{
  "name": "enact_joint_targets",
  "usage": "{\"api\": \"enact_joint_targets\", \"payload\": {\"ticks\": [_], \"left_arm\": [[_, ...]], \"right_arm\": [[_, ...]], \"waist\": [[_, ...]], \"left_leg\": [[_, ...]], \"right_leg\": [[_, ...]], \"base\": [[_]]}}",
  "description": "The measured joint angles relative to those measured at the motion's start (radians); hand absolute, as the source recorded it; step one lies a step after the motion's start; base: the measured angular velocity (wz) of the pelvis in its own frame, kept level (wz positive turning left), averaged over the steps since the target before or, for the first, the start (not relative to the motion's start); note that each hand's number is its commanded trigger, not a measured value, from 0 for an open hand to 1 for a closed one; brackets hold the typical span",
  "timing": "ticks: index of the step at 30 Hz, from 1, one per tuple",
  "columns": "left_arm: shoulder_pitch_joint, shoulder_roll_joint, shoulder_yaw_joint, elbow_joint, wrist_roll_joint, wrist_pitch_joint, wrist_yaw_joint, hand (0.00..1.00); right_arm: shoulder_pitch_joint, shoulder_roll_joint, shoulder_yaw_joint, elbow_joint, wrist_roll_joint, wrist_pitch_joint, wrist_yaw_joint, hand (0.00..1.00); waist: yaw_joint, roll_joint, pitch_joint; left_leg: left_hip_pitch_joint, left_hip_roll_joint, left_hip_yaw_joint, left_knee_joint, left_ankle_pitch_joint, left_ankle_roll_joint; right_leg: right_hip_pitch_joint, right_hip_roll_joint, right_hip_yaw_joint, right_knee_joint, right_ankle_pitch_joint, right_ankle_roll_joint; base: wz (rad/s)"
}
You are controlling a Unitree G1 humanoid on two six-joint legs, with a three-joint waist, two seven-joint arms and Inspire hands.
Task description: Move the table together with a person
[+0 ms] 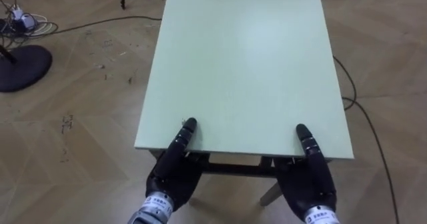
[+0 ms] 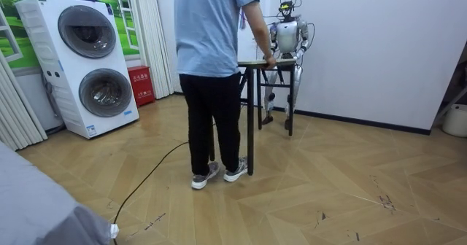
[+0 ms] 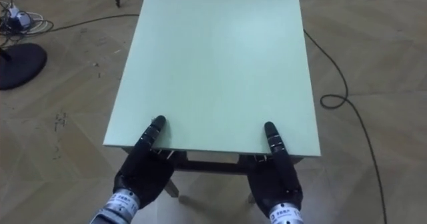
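Observation:
A pale green table stretches away from me, its near short edge just under my view. My left hand holds that edge near the left corner, thumb on top and fingers hidden beneath. My right hand grips the same edge near the right corner in the same way. In the room view a person in a blue shirt stands at the table's other end with a hand on it. I stand at the far end, close to the white wall.
A black cable curls over the wood floor right of the table. A round black stand base and a tangle of wires lie at the left. Stacked washing machines and a red box stand by the curtain.

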Motion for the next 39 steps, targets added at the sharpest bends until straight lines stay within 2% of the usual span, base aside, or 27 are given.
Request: {"api": "enact_joint_targets", "payload": {"ticks": [2, 4, 6, 8, 9, 13, 15, 16, 17, 18, 19, 20, 21, 22, 23, 26, 27, 28, 30, 32, 33, 34, 35, 36, 37, 38, 39], "left_arm": [[0.004, 0.003, 0.000, -0.003, 0.000, -0.001, 0.005, 1.00], [0.006, 0.006, -0.001, -0.004, 0.000, -0.001, 0.011, 1.00], [0.007, 0.007, -0.004, -0.004, 0.001, -0.001, 0.014, 1.00], [0.007, 0.008, -0.004, -0.004, 0.016, -0.004, 0.014, 1.00], [0.008, 0.008, -0.004, -0.004, 0.018, -0.005, 0.014, 1.00], [0.009, 0.009, -0.011, -0.004, 0.030, -0.009, 0.014, 1.00], [0.009, 0.007, -0.011, -0.005, 0.036, -0.011, 0.013, 1.00], [0.009, 0.008, -0.011, -0.005, 0.036, -0.014, 0.010, 1.00], [0.009, 0.008, -0.009, -0.005, 0.036, -0.015, 0.005, 1.00], [0.009, 0.009, -0.008, -0.006, 0.036, -0.016, 0.000, 1.00], [0.010, 0.011, -0.008, -0.006, 0.032, -0.018, -0.009, 1.00], [0.011, 0.020, -0.008, -0.006, 0.018, -0.019, -0.016, 1.00], [0.011, 0.023, -0.008, -0.006, 0.015, -0.019, -0.018, 1.00], [0.008, 0.021, -0.008, -0.006, 0.019, -0.019, -0.018, 1.00], [0.006, 0.022, -0.009, -0.006, 0.022, -0.019, -0.016, 1.00], [0.016, 0.017, -0.013, -0.006, 0.016, -0.018, -0.010, 1.00], [0.022, 0.013, -0.013, -0.008, 0.015, -0.021, -0.011, 1.00], [0.029, 0.012, -0.012, -0.011, 0.016, -0.026, -0.011, 1.00], [0.036, 0.010, -0.012, -0.011, 0.014, -0.029, -0.011, 1.00], [0.047, 0.002, -0.015, -0.015, 0.016, -0.030, -0.011, 1.00], [0.047, 0.001, -0.018, -0.015, 0.016, -0.030, -0.010, 1.00], [0.047, -0.003, -0.020, -0.015, 0.014, -0.030, -0.010, 1.00], [0.042, -0.004, -0.024, -0.015, 0.014, -0.030, -0.010, 1.00], [0.036, -0.003, -0.028, -0.015, 0.015, -0.030, -0.008, 1.00], [0.025, -0.002, -0.040, -0.014, 0.021, -0.030, -0.002, 1.00], [0.016, 0.004, -0.050, -0.014, 0.039, -0.031, -0.003, 1.00], [0.013, 0.007, -0.054, -0.014, 0.038, -0.034, -0.003, 1.00]], "right_arm": [[0.002, -0.003, 0.002, 0.000, 0.004, -0.008, -0.003, 1.00], [0.006, 0.001, 0.013, 0.002, 0.007, -0.023, -0.011, 1.00], [0.011, 0.002, 0.020, 0.005, 0.006, -0.036, -0.011, 1.00], [0.013, 0.005, 0.024, 0.006, 0.007, -0.043, -0.011, 1.00], [0.015, 0.008, 0.024, 0.006, 0.007, -0.043, -0.011, 1.00], [0.029, 0.017, 0.038, 0.006, 0.007, -0.074, -0.011, 1.00], [0.029, 0.019, 0.041, 0.006, 0.008, -0.074, -0.011, 1.00], [0.029, 0.022, 0.036, 0.006, 0.008, -0.076, -0.011, 1.00], [0.029, 0.030, 0.036, 0.006, 0.008, -0.076, -0.010, 1.00], [0.029, 0.033, 0.036, 0.006, 0.009, -0.077, -0.009, 1.00], [0.027, 0.035, 0.040, 0.005, 0.010, -0.080, -0.006, 1.00], [0.024, 0.035, 0.045, 0.005, 0.009, -0.081, -0.006, 1.00], [0.024, 0.035, 0.047, 0.005, 0.009, -0.082, -0.005, 1.00], [0.024, 0.036, 0.049, 0.005, 0.009, -0.084, -0.001, 1.00], [0.026, 0.035, 0.043, 0.005, 0.008, -0.084, 0.000, 1.00], [0.027, 0.029, 0.043, 0.004, 0.006, -0.082, 0.000, 1.00], [0.025, 0.027, 0.044, 0.004, 0.006, -0.080, 0.000, 1.00], [0.025, 0.027, 0.045, 0.004, 0.003, -0.080, 0.000, 1.00], [0.025, 0.026, 0.042, 0.004, -0.007, -0.075, 0.000, 1.00], [0.026, 0.014, 0.044, 0.004, -0.009, -0.068, 0.006, 1.00], [0.026, 0.012, 0.042, 0.004, -0.009, -0.068, 0.008, 1.00], [0.026, 0.010, 0.036, 0.004, -0.009, -0.065, 0.010, 1.00], [0.026, 0.008, 0.030, 0.004, -0.007, -0.061, 0.010, 1.00], [0.027, 0.008, 0.026, 0.004, -0.004, -0.062, 0.010, 1.00], [0.039, 0.012, 0.011, 0.003, 0.002, -0.062, 0.013, 1.00], [0.051, 0.021, 0.000, 0.003, 0.009, -0.063, 0.018, 1.00], [0.053, 0.024, -0.003, 0.003, 0.017, -0.063, 0.019, 1.00]], "waist": [[0.005, -0.004, 0.0012], [0.025, -0.012, 0.0051], [0.035, -0.013, 0.0059], [0.051, -0.013, 0.0058], [0.051, -0.013, 0.0058], [0.053, -0.015, 0.0067], [0.052, -0.016, 0.0059], [0.054, -0.017, 0.0053], [0.055, -0.017, 0.0044], [0.055, -0.020, 0.0035], [0.057, -0.018, 0.0027], [0.057, -0.015, 0.0014], [0.055, -0.010, -0.0005], [0.047, 0.000, 0.0005], [0.037, 0.001, 0.0009], [0.048, 0.010, -0.0003], [0.059, 0.016, 0.0000], [0.066, 0.018, -0.0003], [0.078, 0.020, 0.0001], [0.078, 0.024, 0.0007], [0.077, 0.023, 0.0007], [0.066, 0.025, 0.0004], [0.036, 0.025, 0.0006], [0.015, 0.025, 0.0021], [-0.021, 0.026, 0.0031], [-0.028, 0.022, 0.0038], [-0.031, 0.025, 0.0030]], "left_leg": [[0.003, 0.012, -0.012, -0.024, 0.024, -0.009], [0.004, 0.025, -0.023, -0.036, 0.046, -0.015], [-0.006, 0.031, -0.029, -0.034, 0.053, -0.025], [-0.028, 0.043, -0.039, -0.026, 0.064, -0.034], [-0.033, 0.044, -0.047, -0.026, 0.068, -0.036], [-0.055, 0.047, -0.103, -0.030, 0.103, -0.059], [-0.064, 0.048, -0.118, -0.043, 0.122, -0.070], [-0.063, 0.051, -0.120, -0.065, 0.142, -0.087], [-0.063, 0.059, -0.116, -0.083, 0.161, -0.102], [-0.064, 0.063, -0.107, -0.080, 0.164, -0.107], [-0.064, 0.088, -0.042, -0.017, 0.137, -0.089], [-0.062, 0.118, 0.013, 0.050, 0.091, -0.078], [-0.062, 0.128, 0.035, 0.060, 0.079, -0.079], [-0.065, 0.128, 0.051, 0.026, 0.070, -0.070], [-0.064, 0.113, 0.038, -0.002, 0.069, -0.053], [-0.046, 0.072, -0.013, -0.043, 0.087, -0.058], [-0.046, 0.050, -0.039, -0.051, 0.088, -0.059], [-0.047, 0.032, -0.050, -0.054, 0.091, -0.056], [-0.047, 0.020, -0.054, -0.052, 0.101, -0.044], [-0.049, 0.000, -0.064, -0.055, 0.105, -0.038], [-0.050, -0.012, -0.077, -0.056, 0.106, -0.035], [-0.050, -0.039, -0.114, -0.054, 0.106, -0.024], [-0.052, -0.077, -0.172, -0.047, 0.108, -0.016], [-0.052, -0.100, -0.210, -0.042, 0.110, -0.010], [-0.051, -0.137, -0.282, -0.023, 0.105, 0.004], [-0.045, -0.163, -0.361, -0.007, 0.101, 0.007], [-0.046, -0.178, -0.409, 0.000, 0.101, 0.008]], "right_leg": [[0.028, 0.025, -0.021, -0.062, 0.023, -0.001], [0.041, 0.045, -0.032, -0.092, 0.041, -0.012], [0.038, 0.053, -0.037, -0.090, 0.040, -0.022], [0.021, 0.063, -0.045, -0.082, 0.037, -0.042], [0.021, 0.065, -0.052, -0.082, 0.037, -0.044], [0.019, 0.065, -0.113, -0.060, 0.019, -0.076], [0.015, 0.051, -0.164, -0.047, 0.005, -0.091], [0.019, 0.040, -0.201, -0.047, 0.000, -0.098], [0.029, 0.020, -0.262, -0.052, -0.003, -0.105], [0.034, 0.003, -0.308, -0.051, -0.005, -0.108], [0.053, -0.025, -0.405, -0.053, -0.008, -0.111], [0.077, -0.036, -0.483, -0.060, -0.008, -0.112], [0.089, -0.037, -0.517, -0.064, -0.008, -0.111], [0.101, -0.034, -0.556, -0.057, -0.014, -0.108], [0.100, -0.042, -0.561, -0.035, -0.027, -0.095], [0.104, -0.069, -0.558, -0.006, -0.043, -0.086], [0.103, -0.083, -0.564, 0.013, -0.054, -0.082], [0.104, -0.103, -0.578, 0.040, -0.072, -0.078], [0.110, -0.133, -0.604, 0.081, -0.097, -0.075], [0.143, -0.172, -0.665, 0.120, -0.115, -0.067], [0.153, -0.180, -0.677, 0.135, -0.119, -0.065], [0.169, -0.198, -0.672, 0.166, -0.131, -0.053], [0.180, -0.201, -0.577, 0.183, -0.144, -0.032], [0.177, -0.193, -0.485, 0.189, -0.147, -0.027], [0.158, -0.170, -0.302, 0.234, -0.147, -0.029], [0.111, -0.133, -0.106, 0.297, -0.144, -0.049], [0.092, -0.095, -0.019, 0.307, -0.163, -0.058]], "base": [[0.11], [0.07], [0.08], [0.09], [0.24], [0.37], [0.43], [0.47], [0.45], [0.39], [0.32], [0.37], [0.58], [0.81], [0.80], [0.38], [0.31], [0.46], [0.52], [0.76], [0.94], [1.24], [1.45], [1.94], [1.86], [1.69], [1.03]]}}
